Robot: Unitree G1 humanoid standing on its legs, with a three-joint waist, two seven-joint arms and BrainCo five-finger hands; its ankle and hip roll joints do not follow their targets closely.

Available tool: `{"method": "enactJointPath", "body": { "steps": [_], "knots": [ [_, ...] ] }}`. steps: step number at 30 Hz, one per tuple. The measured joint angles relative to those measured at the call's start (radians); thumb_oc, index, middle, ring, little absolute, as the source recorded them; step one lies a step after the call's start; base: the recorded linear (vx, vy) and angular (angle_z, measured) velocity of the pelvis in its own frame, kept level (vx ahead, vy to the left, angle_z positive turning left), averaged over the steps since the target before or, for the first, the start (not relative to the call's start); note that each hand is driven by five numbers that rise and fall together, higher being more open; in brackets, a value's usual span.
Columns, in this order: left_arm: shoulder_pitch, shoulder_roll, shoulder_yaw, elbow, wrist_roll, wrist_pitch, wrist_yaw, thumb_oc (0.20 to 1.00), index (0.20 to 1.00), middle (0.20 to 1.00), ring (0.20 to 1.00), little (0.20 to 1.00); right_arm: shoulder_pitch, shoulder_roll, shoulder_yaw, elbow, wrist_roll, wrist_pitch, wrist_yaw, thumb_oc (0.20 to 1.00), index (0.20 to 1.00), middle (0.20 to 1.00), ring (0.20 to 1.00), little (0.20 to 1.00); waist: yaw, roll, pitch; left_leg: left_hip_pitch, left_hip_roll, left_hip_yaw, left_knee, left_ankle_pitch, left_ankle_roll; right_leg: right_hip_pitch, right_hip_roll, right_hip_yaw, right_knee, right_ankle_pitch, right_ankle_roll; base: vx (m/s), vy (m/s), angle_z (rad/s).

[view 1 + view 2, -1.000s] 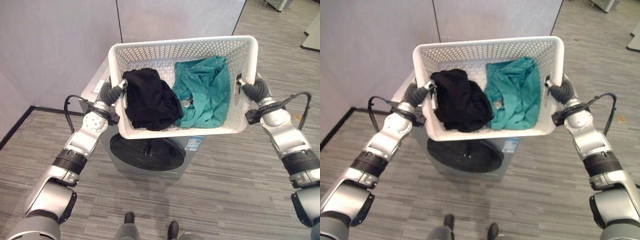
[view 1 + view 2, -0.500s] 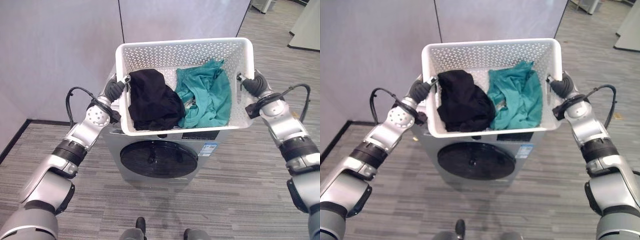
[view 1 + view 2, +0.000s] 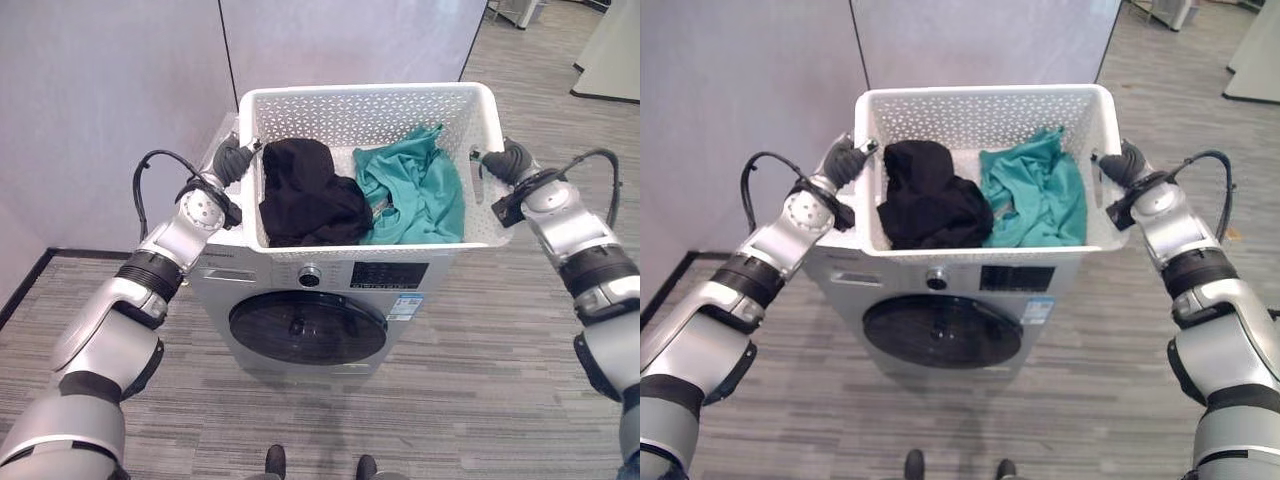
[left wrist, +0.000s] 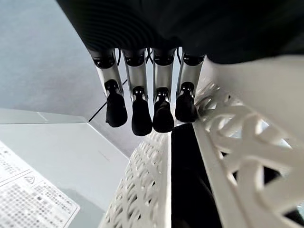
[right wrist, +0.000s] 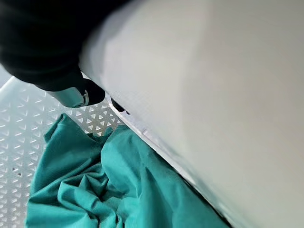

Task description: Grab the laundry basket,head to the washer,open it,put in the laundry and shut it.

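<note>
Both arms reach forward and are raised, the left hand [image 3: 232,160] on the left side and the right hand [image 3: 507,160] on the right, each with fingers curled.

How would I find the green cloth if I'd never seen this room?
Find the grey washing machine by the wall. Above it sits a white laundry basket. Inside, the teal garment lies toward the robot's right; its neighbour, the black garment, is dark.
</note>
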Motion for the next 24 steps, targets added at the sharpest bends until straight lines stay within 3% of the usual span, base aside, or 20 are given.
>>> {"method": "enactJointPath", "body": {
  "steps": [2, 4, 8, 10, 11, 15, 18, 24],
  "knots": [
    [-0.007, -0.001, 0.000, 0.013, -0.013, -0.004, 0.001, 0.200, 0.200, 0.200, 0.200, 0.200, -0.009, 0.011, 0.009, 0.021, 0.004, 0.000, 0.000, 0.200, 0.200, 0.200, 0.200, 0.200, 0.021, -0.002, 0.001, -0.036, 0.022, -0.016, 0.077, -0.019, -0.030, -0.017, 0.023, 0.007, 0.025, -0.030, -0.021, 0.05, -0.058, 0.02],
    [-0.010, -0.001, -0.003, 0.031, -0.039, -0.004, 0.001, 0.200, 0.200, 0.200, 0.200, 0.200, -0.047, 0.023, 0.057, 0.063, 0.018, 0.000, 0.002, 0.200, 0.200, 0.200, 0.200, 0.200, 0.048, -0.007, 0.001, -0.079, 0.037, -0.032, 0.161, -0.017, -0.032, -0.013, 0.035, 0.003, 0.029, -0.024, -0.040, 0.13, 0.040, -0.03],
    [-0.012, 0.004, -0.006, 0.033, -0.050, -0.008, 0.001, 0.200, 0.200, 0.200, 0.200, 0.200, -0.069, 0.064, 0.068, 0.138, 0.021, -0.005, 0.002, 0.200, 0.200, 0.200, 0.200, 0.200, 0.091, -0.015, 0.008, -0.064, 0.051, -0.024, 0.117, -0.039, -0.030, 0.009, 0.037, 0.026, 0.003, -0.025, -0.050, 0.20, 0.177, -0.17],
    [-0.012, 0.001, -0.010, 0.037, -0.067, -0.008, 0.001, 0.200, 0.200, 0.200, 0.200, 0.200, -0.074, 0.077, 0.063, 0.162, 0.020, -0.006, 0.004, 0.200, 0.200, 0.200, 0.200, 0.200, 0.101, -0.001, 0.003, -0.042, 0.066, -0.025, 0.078, -0.035, -0.029, 0.020, 0.047, 0.035, 0.000, -0.016, -0.048, 0.19, 0.186, -0.36],
    [-0.014, -0.010, -0.022, 0.048, -0.067, -0.008, 0.000, 0.200, 0.200, 0.200, 0.200, 0.200, -0.091, 0.090, 0.073, 0.209, 0.019, -0.006, 0.015, 0.200, 0.200, 0.200, 0.200, 0.200, 0.097, 0.013, -0.005, -0.018, 0.059, -0.022, 0.052, -0.034, -0.028, 0.025, 0.052, 0.045, 0.002, -0.015, -0.034, 0.09, 0.117, -0.17],
    [-0.091, -0.076, -0.095, 0.202, -0.068, -0.012, -0.002, 0.200, 0.200, 0.200, 0.200, 0.200, -0.141, 0.164, 0.067, 0.395, 0.002, -0.003, 0.038, 0.200, 0.200, 0.200, 0.200, 0.200, 0.091, -0.018, -0.023, 0.004, 0.007, 0.004, 0.001, -0.005, 0.007, 0.012, -0.008, 0.067, -0.001, -0.008, -0.006, 0.09, 0.161, -0.12],
    [-0.163, -0.122, -0.135, 0.330, -0.066, 0.003, -0.002, 0.200, 0.200, 0.200, 0.200, 0.200, -0.193, 0.214, 0.060, 0.466, 0.001, 0.017, 0.040, 0.200, 0.200, 0.200, 0.200, 0.200, 0.090, -0.016, -0.033, 0.007, -0.024, 0.017, -0.020, 0.000, 0.028, -0.001, -0.035, 0.080, -0.001, -0.002, 0.016, 0.07, 0.124, -0.06],
    [-0.212, -0.160, -0.186, 0.444, -0.052, 0.005, -0.002, 0.200, 0.200, 0.200, 0.200, 0.200, -0.249, 0.253, 0.073, 0.549, 0.000, 0.020, 0.049, 0.200, 0.200, 0.200, 0.200, 0.200, 0.104, -0.003, -0.071, -0.009, -0.039, 0.026, -0.052, 0.013, 0.044, -0.033, -0.057, 0.081, -0.001, 0.002, 0.030, 0.03, 0.063, -0.01]
  ]
}}
